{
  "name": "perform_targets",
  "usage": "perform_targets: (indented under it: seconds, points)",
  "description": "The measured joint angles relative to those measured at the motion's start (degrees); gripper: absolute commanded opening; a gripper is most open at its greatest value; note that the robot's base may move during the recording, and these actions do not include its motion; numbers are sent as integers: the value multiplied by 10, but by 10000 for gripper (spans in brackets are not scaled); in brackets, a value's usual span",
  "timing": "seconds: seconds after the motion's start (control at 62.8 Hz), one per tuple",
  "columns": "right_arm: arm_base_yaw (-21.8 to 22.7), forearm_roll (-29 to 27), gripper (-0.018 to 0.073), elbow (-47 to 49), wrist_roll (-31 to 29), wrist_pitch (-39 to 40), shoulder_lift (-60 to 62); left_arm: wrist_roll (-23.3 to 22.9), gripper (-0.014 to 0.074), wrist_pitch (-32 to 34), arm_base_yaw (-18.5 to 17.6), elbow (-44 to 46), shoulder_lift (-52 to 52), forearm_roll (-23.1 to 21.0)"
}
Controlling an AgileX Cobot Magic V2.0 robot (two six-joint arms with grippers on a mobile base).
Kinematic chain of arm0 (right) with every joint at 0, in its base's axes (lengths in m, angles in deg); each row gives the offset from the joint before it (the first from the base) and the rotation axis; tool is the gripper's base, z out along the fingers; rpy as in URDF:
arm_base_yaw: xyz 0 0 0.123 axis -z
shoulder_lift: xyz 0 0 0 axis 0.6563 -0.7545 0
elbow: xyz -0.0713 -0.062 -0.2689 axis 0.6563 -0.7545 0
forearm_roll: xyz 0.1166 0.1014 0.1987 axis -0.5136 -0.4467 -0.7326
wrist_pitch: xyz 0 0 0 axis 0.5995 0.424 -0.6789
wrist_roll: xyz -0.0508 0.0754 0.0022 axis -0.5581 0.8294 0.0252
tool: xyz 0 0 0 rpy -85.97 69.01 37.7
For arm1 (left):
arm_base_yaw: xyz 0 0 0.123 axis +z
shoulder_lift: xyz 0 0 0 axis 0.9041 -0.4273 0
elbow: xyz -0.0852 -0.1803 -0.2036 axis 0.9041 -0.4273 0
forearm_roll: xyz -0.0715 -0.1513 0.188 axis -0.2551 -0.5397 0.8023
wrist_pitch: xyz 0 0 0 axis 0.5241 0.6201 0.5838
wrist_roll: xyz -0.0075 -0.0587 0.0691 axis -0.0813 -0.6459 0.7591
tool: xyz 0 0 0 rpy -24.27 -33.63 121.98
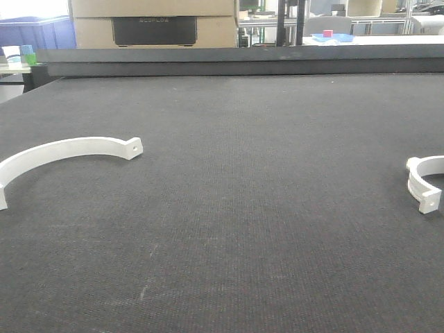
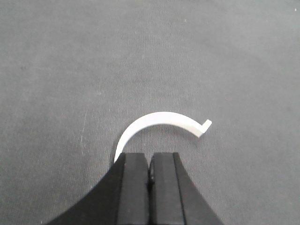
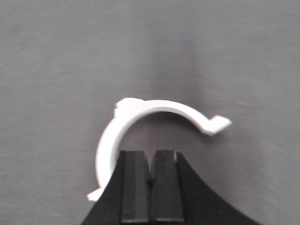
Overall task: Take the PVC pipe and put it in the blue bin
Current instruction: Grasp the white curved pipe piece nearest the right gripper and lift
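Note:
Two white curved PVC clamp pieces lie on the dark felt table. One (image 1: 66,151) is at the left edge of the front view, the other (image 1: 424,182) at the right edge. The left wrist view shows the left piece (image 2: 161,121) just ahead of my left gripper (image 2: 150,159), whose jaws are shut and empty above the table. The right wrist view shows the right piece (image 3: 140,126) curving ahead and to the left of my right gripper (image 3: 151,157), also shut and empty. Neither gripper shows in the front view. No blue bin on the table is in view.
The table (image 1: 243,229) has a raised dark back edge (image 1: 243,61). Behind it stand a cardboard box (image 1: 154,24) and a blue crate (image 1: 35,31) at the far left. A white table with a small blue tray (image 1: 333,37) is at the far right.

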Motion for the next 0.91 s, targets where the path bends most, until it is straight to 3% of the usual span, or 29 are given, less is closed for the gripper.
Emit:
perform_targets:
  seconds: [0.175, 0.303, 0.414, 0.653, 0.717, 0.86, 0.908]
  points:
    - [-68, 3, -151, 99, 11, -41, -98, 0, -111, -6, 0, 0, 0, 0]
    - [-112, 107, -151, 168, 133, -114, -181, 0, -111, -6, 0, 0, 0, 0]
    - [-125, 156, -151, 201, 181, -163, -230, 0, -111, -6, 0, 0, 0, 0]
    - [-127, 152, -141, 213, 198, -181, -271, 0, -111, -6, 0, 0, 0, 10]
    - [-127, 149, -69, 213, 199, -182, -279, 0, -111, -6, 0, 0, 0, 10]
    - [-127, 139, 218, 213, 199, -185, -291, 0, -111, -6, 0, 0, 0, 10]
    - [-127, 138, 258, 213, 199, -185, -293, 0, -111, -6, 0, 0, 0, 10]
